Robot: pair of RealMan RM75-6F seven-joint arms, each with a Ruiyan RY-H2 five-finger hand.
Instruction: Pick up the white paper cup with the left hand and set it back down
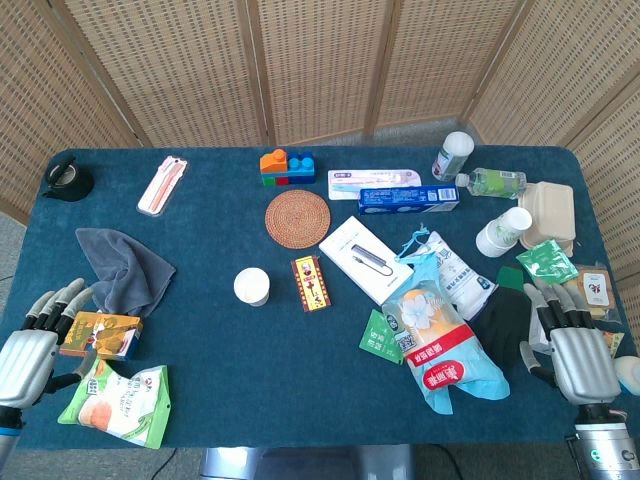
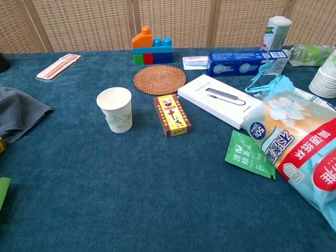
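**The cup has not been picked up**

From the head view, the white paper cup with a green leaf print stands upright near the middle of the blue cloth tabletop. It is just beside the small red and yellow box and nothing is touching it. The silver left hand waits at the left edge of the tabletop, near the front corner, well apart from the cup. Its fingers are spread and hold nothing. The silver right hand sits at the right edge. It looks empty too, though its fingertips lie close to a black glove, so that is hard to be sure of.

From the chest view, the cup stands alone and upright, in front of the round woven mat. No hand shows here.

So every step seems left to do: reach, grip, lift, set down.
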